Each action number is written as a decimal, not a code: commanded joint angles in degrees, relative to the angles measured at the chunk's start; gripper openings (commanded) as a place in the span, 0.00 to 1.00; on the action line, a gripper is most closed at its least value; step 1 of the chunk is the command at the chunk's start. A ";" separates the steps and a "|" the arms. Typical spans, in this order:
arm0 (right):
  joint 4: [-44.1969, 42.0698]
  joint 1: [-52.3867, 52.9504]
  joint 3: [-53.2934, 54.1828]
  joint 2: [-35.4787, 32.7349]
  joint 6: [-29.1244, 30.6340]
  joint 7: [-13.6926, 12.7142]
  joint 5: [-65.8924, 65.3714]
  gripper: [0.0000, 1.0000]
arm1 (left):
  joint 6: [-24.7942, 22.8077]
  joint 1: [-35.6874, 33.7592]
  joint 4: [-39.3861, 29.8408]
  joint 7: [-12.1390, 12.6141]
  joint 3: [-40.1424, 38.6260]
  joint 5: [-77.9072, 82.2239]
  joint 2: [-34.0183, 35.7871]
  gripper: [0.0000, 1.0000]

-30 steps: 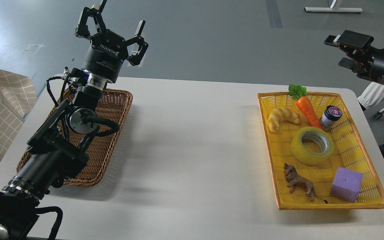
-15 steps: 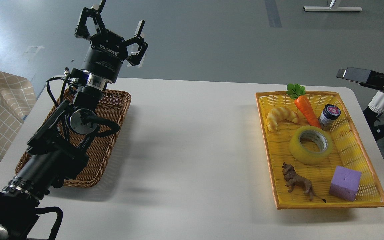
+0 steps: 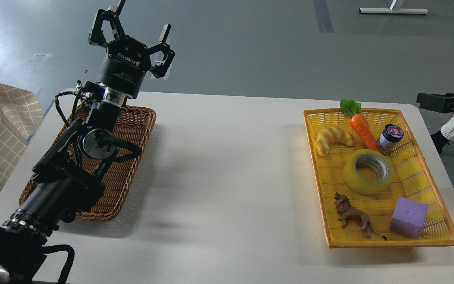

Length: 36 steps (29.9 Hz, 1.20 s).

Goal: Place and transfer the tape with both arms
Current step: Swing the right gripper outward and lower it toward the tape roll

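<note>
Yellow tape [image 3: 368,171] lies flat mid-tray [image 3: 428,173], beside the carrot [image 3: 363,130]. My left tool [image 3: 134,33] gapes wide, far from it; right tool [image 3: 434,101] I cannot tell.

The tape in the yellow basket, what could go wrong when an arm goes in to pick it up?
1. The tape lies flat with the carrot and jar close behind it, so the fingers may knock them.
2. The lion and purple block crowd its near side.
3. The right gripper is edge-on at the frame edge, so its opening is unclear.
</note>
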 commanded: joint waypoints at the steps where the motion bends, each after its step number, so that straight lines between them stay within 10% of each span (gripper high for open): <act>1: 2.25 0.06 -0.44 -0.43 0.01 0.06 -1.63 1.00 | 0.00 0.01 0.00 0.10 0.20 0.18 0.01 0.98; 36: 0.33 -6.70 -10.90 6.76 0.01 -0.91 -7.96 0.98 | 0.00 0.09 -0.18 0.01 -0.07 0.09 0.36 0.98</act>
